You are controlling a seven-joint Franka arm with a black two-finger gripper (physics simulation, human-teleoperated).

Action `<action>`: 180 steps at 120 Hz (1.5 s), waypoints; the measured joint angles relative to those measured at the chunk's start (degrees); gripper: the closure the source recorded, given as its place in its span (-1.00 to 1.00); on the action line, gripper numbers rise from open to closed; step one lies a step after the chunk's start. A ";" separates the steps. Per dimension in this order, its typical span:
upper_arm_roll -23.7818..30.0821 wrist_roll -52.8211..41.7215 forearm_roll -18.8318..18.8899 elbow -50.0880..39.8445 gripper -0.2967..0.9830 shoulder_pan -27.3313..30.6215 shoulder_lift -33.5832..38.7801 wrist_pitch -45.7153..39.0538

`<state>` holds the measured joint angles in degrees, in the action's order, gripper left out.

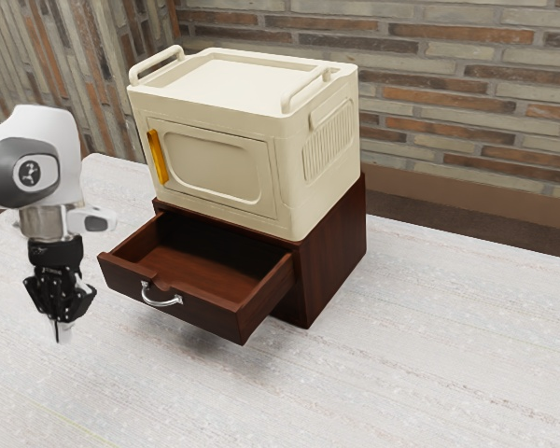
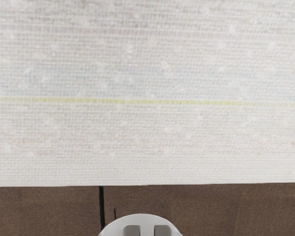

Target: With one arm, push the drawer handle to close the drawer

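The brown drawer (image 1: 175,310) juts open from the dark wooden cabinet (image 1: 331,254), its silver handle (image 1: 162,300) on its front. The hand (image 1: 60,329) hangs beside the drawer, apart from the handle; whether it is open or closed, I cannot tell.

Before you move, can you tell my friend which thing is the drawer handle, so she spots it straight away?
Find the big cream box, then the brown cabinet under it. The drawer sticks out of that, and the handle is on its front. It's silver and curved, while the yellow bar on the box's door is straight.
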<state>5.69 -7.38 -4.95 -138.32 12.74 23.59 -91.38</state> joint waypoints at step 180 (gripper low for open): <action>2.08 6.91 0.37 11.21 0.69 -6.03 -17.70 -16.38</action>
<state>7.77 -0.47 -4.57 -127.11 6.70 5.89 -107.76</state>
